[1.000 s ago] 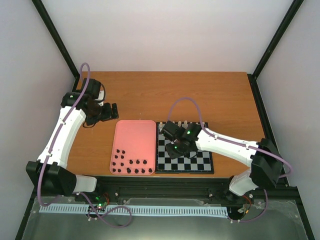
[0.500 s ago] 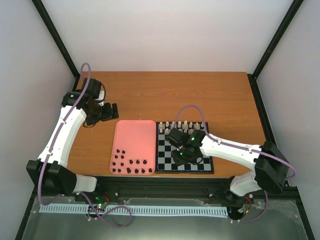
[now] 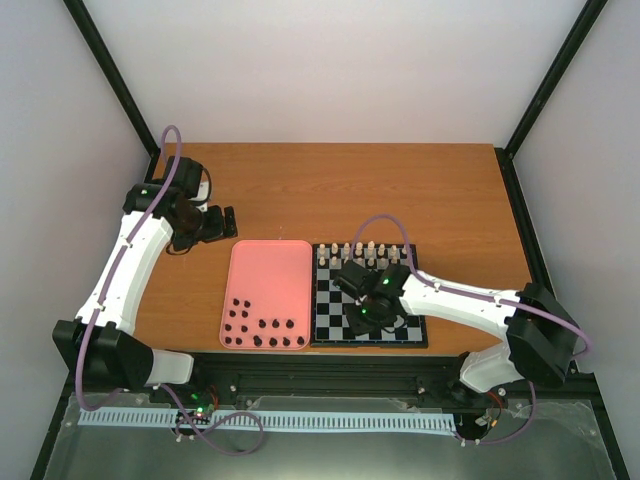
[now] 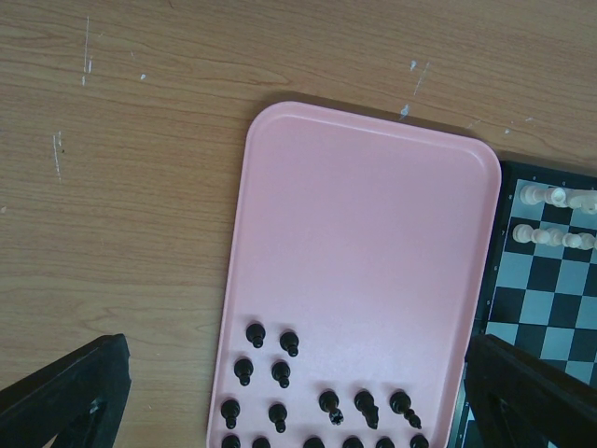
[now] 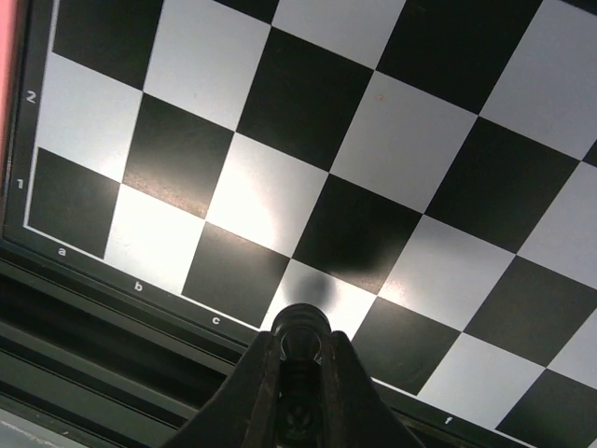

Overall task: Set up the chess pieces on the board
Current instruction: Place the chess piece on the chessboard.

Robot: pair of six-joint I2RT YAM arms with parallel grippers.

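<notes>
Premises present as a robotics test cell in a laboratory rather than a home or shop: a wooden desk stands enclosed by plain white panels set in black frame struts. The left arm and right arm, both white and black, are bolted to a black rail at the near edge, with purple cables looped openly. Staged trial items lie on the desk: the board and a pink tray.

Board open in near rows, cream-white pieces along far edge, chess pieces crowding near tray end
</notes>
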